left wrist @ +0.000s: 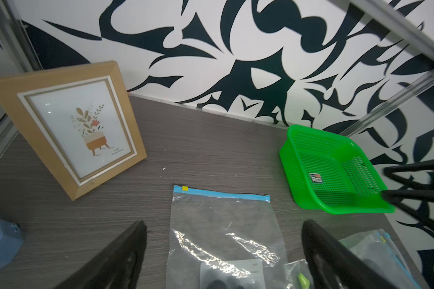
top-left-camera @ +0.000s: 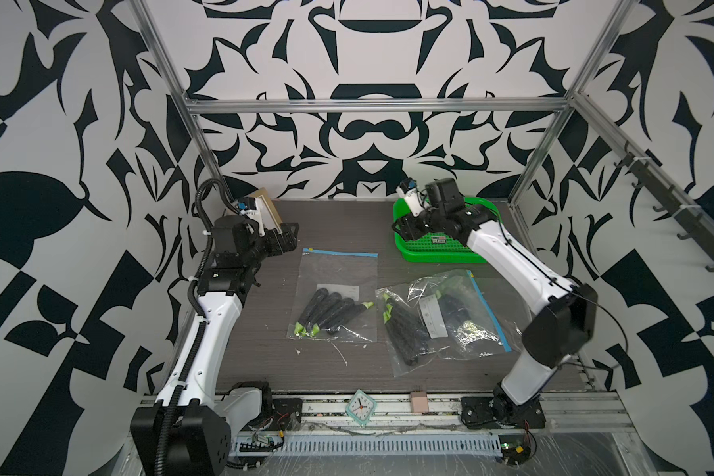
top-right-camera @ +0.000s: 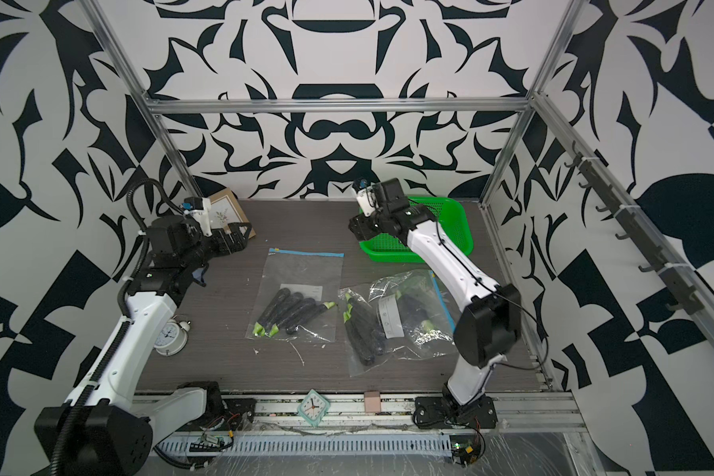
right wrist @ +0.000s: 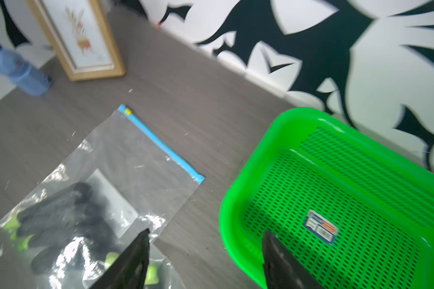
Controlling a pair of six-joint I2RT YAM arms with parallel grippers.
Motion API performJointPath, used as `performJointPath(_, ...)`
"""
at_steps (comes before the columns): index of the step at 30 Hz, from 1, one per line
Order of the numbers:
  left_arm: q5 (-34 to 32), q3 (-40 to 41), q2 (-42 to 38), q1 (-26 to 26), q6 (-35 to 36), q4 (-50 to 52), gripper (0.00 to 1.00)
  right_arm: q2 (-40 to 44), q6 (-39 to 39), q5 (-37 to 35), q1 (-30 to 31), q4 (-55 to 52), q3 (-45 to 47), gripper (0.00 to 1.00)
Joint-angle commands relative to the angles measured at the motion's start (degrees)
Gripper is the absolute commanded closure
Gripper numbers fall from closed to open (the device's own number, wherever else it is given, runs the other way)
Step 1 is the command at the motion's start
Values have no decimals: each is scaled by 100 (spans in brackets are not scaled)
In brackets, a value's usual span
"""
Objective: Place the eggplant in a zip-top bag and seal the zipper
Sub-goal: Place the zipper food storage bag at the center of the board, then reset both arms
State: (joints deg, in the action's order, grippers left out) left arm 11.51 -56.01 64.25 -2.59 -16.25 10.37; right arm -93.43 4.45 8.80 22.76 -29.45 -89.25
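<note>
**Inspector:** Left side first. State of the left tool (top-left-camera: 287, 238)?

**Clerk:** Jaws spread wide, nothing between them. It hangs above the far left of the desk (top-left-camera: 264, 362), just beside the frame (left wrist: 68, 125) leaning at the wall.

**Inspector:** Hazard?

**Clerk:** A swing further left would likely tip the frame.

**Inspector:** Centre.

**Clerk:** The bag (top-left-camera: 339, 276) lies flat. The eggplants (top-left-camera: 330, 314) are inside, at its near end. The zipper (top-left-camera: 341, 252) runs along the far edge, with the slider (left wrist: 185, 188) at the left end. I cannot tell whether the seam is fully pressed shut.

**Inspector:** Risk?

**Clerk:** The film looks thin and slick. With nothing pinning the bag, a pull on the slider would probably drag the whole bag instead of running the seam.

**Inspector:** Right side.

**Clerk:** The right bag (top-left-camera: 442, 325) is crumpled and also holds eggplants. The right zipper (top-left-camera: 490, 313) runs down its right edge, close under the right arm. At far right, the right tool (top-left-camera: 409, 230) has its jaws apart and empty, above the left rim of the basket (top-left-camera: 442, 257). The basket holds only a sticker.

**Inspector:** Risks?

**Clerk:** No loose eggplant is in view. A descent here would close on nothing, or catch the rim and shove the basket. If the right arm drops low, it could press the crumpled bag and shift its contents.
</note>
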Motion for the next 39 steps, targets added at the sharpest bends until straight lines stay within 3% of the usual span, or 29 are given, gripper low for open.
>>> performJointPath(1, -731, 433, 9, -229, 164, -1070, 1, 931, -436, -252, -560, 1172, 1142, 24)
performJointPath(9, -1225, 1852, -132, -330, 489, -2498, 1, 2419, -690, -1091, -1512, 2537, 4012, 6)
performJointPath(11, -1293, 2128, -130, -330, 626, -2824, 1, 2542, -687, -1397, -1630, 2821, 4463, 1)
performJointPath(15, -1474, 2570, 24, -330, 798, -3390, 1, 2513, -690, -1800, -1783, 3839, 5337, 1)
performJointPath(23, -1835, 3213, 701, -321, 1164, -4684, 1, 1847, -486, -2391, -1800, 6103, 6344, 1)
performJointPath(28, -1806, 3117, 835, -257, 1327, -4782, 0, 1243, -605, -2045, -1867, 6555, 6351, 1)
performJointPath(35, -1661, 3264, 642, -124, 1452, -4537, 1, 450, -504, -1688, -1863, 8167, 6878, 1)
performJointPath(39, -1683, 3556, 815, -94, 1452, -4933, 1, 422, -445, -1548, -1864, 8128, 6863, 1)
